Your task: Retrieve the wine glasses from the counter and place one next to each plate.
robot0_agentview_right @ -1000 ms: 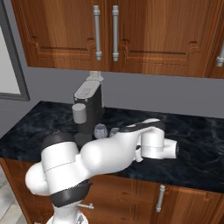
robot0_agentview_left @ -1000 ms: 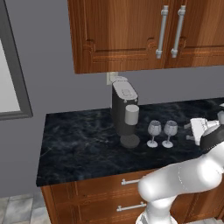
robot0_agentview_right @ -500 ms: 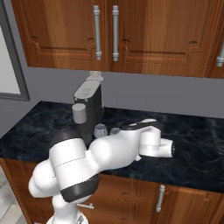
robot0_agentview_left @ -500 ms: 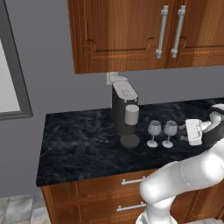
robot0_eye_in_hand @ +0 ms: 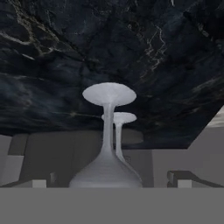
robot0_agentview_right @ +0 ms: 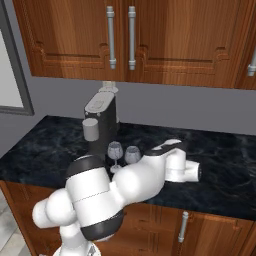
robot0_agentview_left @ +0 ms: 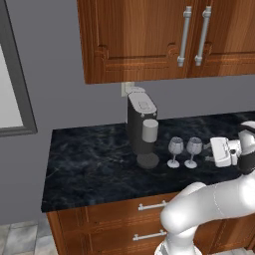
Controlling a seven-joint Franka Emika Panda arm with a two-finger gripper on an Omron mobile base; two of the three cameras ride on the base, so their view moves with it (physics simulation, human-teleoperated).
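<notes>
Two clear stemmed wine glasses stand side by side on the black marble counter, the left one beside the right one. They also show in the right base view. My gripper lies level just right of the right glass, open, pointing at it and holding nothing. The hand view is rolled upside down. There the near glass fills the middle between the tips of my gripper, with the far glass behind it. Each plate is out of view.
A dark coffee machine with a grey spout stands just left of the glasses, also seen in the right base view. Wooden wall cabinets hang above. Brown drawers sit under the counter. My white arm crosses in front of the glasses.
The hand has moved left and slightly down toward the right glass. The jaws have stayed open. The glasses have not moved.
</notes>
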